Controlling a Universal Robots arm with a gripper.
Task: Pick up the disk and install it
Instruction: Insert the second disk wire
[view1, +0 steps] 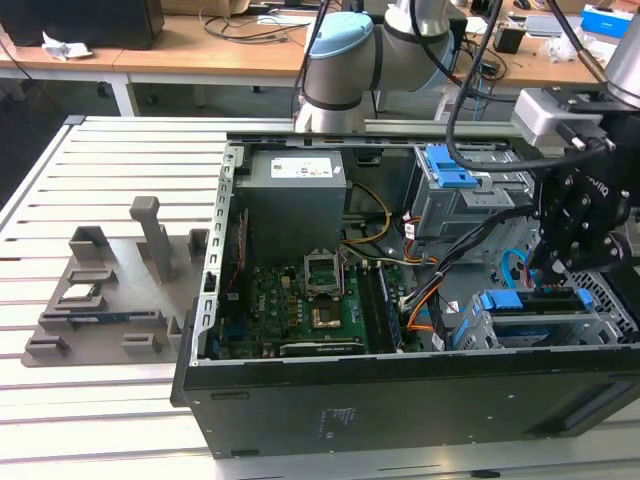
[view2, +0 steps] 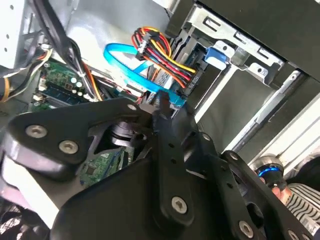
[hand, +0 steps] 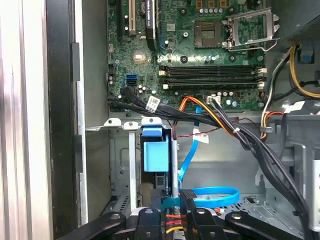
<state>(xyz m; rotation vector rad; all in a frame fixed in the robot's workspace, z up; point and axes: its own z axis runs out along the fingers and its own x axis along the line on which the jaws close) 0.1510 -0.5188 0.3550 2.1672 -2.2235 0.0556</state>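
The disk (view1: 528, 300) sits on edge in the grey drive cage (view1: 603, 312) at the case's front corner, on the exterior view's right, with its blue frame up. In the first wrist view the blue frame of the disk (hand: 154, 155) stands in the cage slot. My gripper (view1: 553, 268) hangs just above that cage. Both wrist views look along its black fingers: the gripper (view2: 161, 107) has its tips apart, on either side of a blue cable plug (view2: 176, 100). The gripper (hand: 170, 201) appears partly open, with the cable plug and wires between the tips.
The open computer case (view1: 400, 410) lies on a slatted table. Inside are the motherboard (view1: 300, 305), a power supply (view1: 295, 200), a blue-topped cage (view1: 450, 170) and loose cables (hand: 235, 132). A grey fixture (view1: 100, 300) with a small chip (view1: 80, 293) lies on the exterior view's left.
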